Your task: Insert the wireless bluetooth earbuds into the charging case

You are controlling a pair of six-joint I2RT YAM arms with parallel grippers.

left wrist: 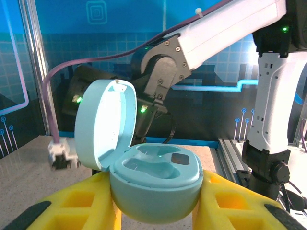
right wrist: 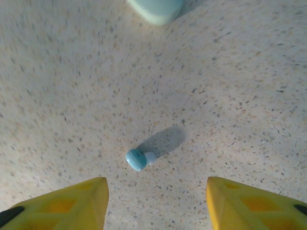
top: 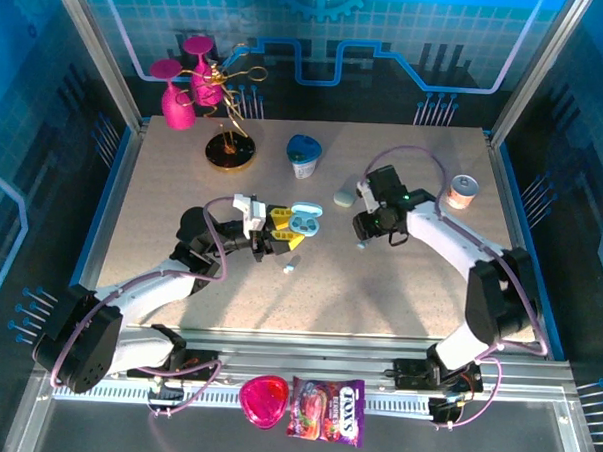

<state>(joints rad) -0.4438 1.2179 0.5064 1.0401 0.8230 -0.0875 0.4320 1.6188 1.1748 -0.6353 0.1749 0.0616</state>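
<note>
Pinching open charging case (left wrist: 158,191) in left jaws, wells empty. Hovering right jaws spread over earbud (right wrist: 136,159) on bench (right wrist: 240,72); none inserted yet.

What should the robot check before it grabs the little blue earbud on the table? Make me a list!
1. Charging case lid open: ok.
2. Slots in the case empty: ok, nothing sits in them.
3. Left end effector gripping the case firmly: ok, it sits squeezed between the yellow fingers.
4. Earbud lined up with the right end effector: ok, though it lies just ahead of the fingertips and nearer one finger.
5. Earbud gripped: not ok, the fingers stand apart and don't touch it.
6. Which slot this earbud fits: cannot tell.
</note>
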